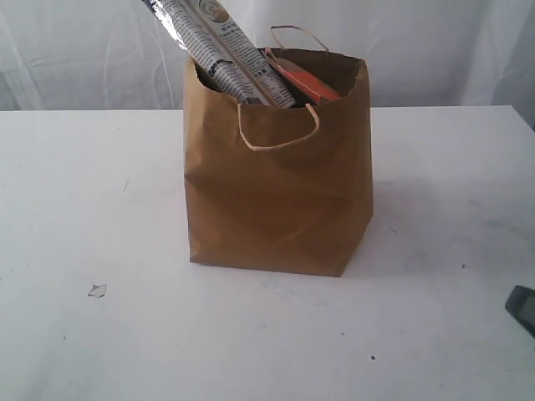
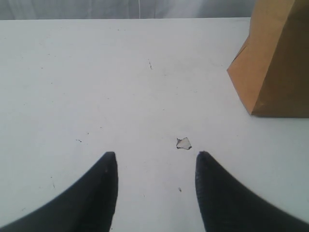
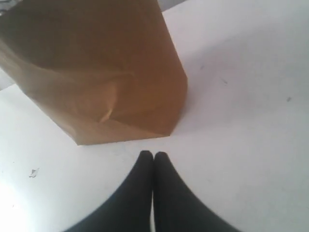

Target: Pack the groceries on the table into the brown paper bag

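The brown paper bag (image 1: 280,196) stands upright in the middle of the white table (image 1: 84,209). The long silver noodle packet (image 1: 221,46) sticks out of its mouth, leaning left. Beside it the orange label of the brown kraft pouch (image 1: 309,81) shows inside the bag. The can, bottle, jar and carton are out of view. My left gripper (image 2: 155,155) is open over bare table, the bag (image 2: 277,63) off to one side. My right gripper (image 3: 153,154) is shut on nothing, high over the table and well clear of the bag. Only a dark corner of the right arm (image 1: 522,307) shows in the exterior view.
A small white scrap (image 1: 97,290) lies on the table at the front left, also seen just ahead of the left fingertips as the scrap (image 2: 183,143). A white curtain (image 1: 435,50) hangs behind the table.
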